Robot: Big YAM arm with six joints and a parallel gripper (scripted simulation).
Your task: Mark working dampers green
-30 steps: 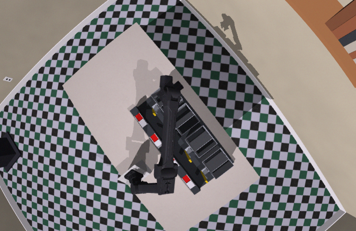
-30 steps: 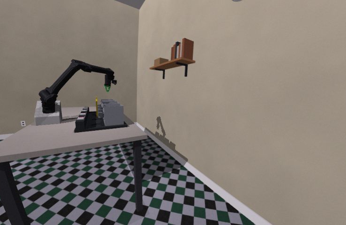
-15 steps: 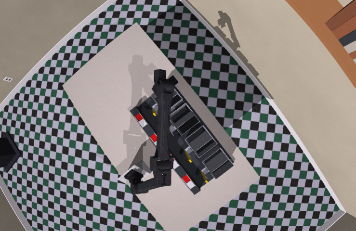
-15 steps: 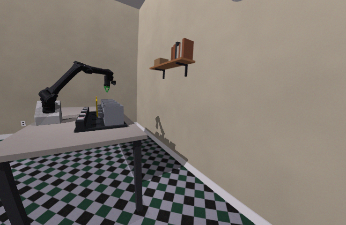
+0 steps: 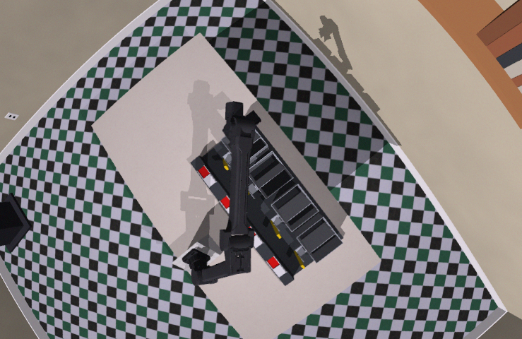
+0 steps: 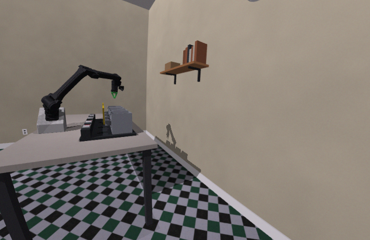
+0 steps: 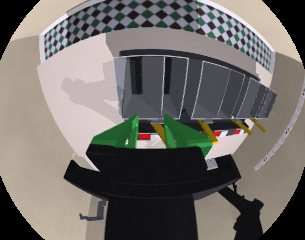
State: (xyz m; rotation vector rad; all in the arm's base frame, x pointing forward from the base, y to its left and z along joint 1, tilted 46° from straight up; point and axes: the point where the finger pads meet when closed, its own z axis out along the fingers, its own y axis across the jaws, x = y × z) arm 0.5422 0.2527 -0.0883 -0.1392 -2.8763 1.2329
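The arm (image 5: 240, 188) stretches out from its pale pedestal (image 6: 50, 125) at one long side of the tabletop (image 6: 57, 147), and the tool (image 6: 114, 95) hangs in the air above the far end of the damper row, well clear of everything beneath it. Its green fingers point downward and stand partly apart, with nothing between them — the tool is part-open and carries nothing.

Down on the tabletop sits the black base tray (image 6: 105, 136), and along it the four grey duct dampers (image 5: 295, 205) stand side by side in a line, each an open-topped box. In front of them runs the line of status sliders (image 5: 273, 262), and every window I can see is showing red: one at the near end, one at the far end (image 5: 203, 171), and another peeking out beside the arm (image 5: 225, 200). The arm's long link covers part of the slider row from above, so the remaining window is hard to make out.

Yellow levers (image 5: 275, 229) stick out between dampers and sliders; from the side, one (image 6: 102, 113) stands upright above the tray. In the wrist view the tool looks across the row of dampers, with the sliders' red just past the fingertips.
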